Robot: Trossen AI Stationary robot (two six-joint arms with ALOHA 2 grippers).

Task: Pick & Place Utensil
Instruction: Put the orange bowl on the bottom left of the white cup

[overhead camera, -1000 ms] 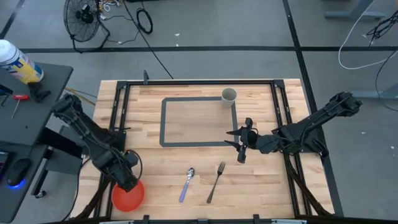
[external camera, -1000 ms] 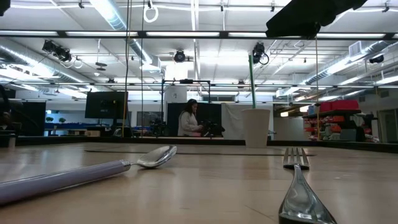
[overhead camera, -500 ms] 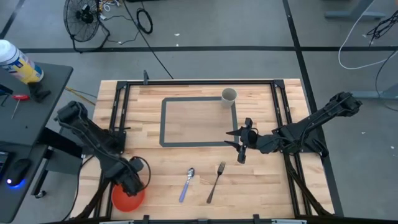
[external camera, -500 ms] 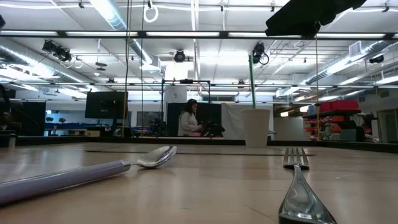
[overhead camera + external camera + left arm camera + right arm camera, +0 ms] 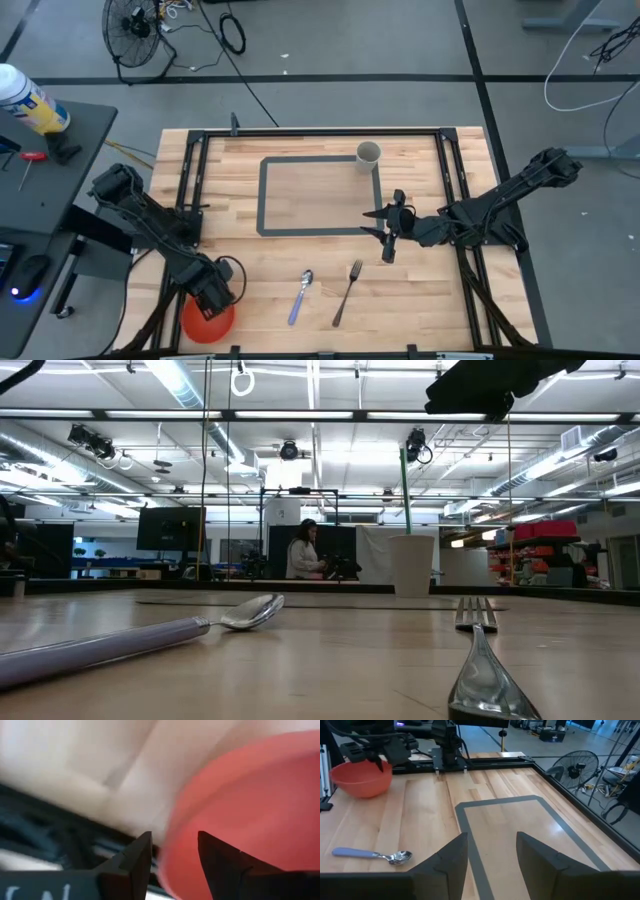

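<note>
A red bowl (image 5: 203,320) sits at the table's near left corner. My left gripper (image 5: 216,291) hovers at its far rim, open. In the left wrist view, one finger (image 5: 137,862) is outside the bowl's rim (image 5: 172,855) and the other (image 5: 220,865) is over the bowl's inside. A spoon with a lilac handle (image 5: 300,296) and a metal fork (image 5: 347,292) lie flat near the near edge. A pale cup (image 5: 369,153) stands upright at the far side. My right gripper (image 5: 389,231) waits open above the table's middle right. My left gripper has its fingers on either side of the red bowl's far rim (image 5: 172,855), coming from above. The view is blurred, and I cannot tell whether either finger touches the rim. The bowl rests on the table.
A grey tape rectangle (image 5: 262,195) marks the table's middle, with the cup at its far right corner. Black frame rails (image 5: 190,190) run along the table's sides. In the low view the spoon (image 5: 150,635) and fork (image 5: 480,660) lie close to the camera.
My left gripper has moved down a little, closing in on the red bowl's rim, with its arm swinging around. The right arm, spoon, fork and cup have stayed still.
</note>
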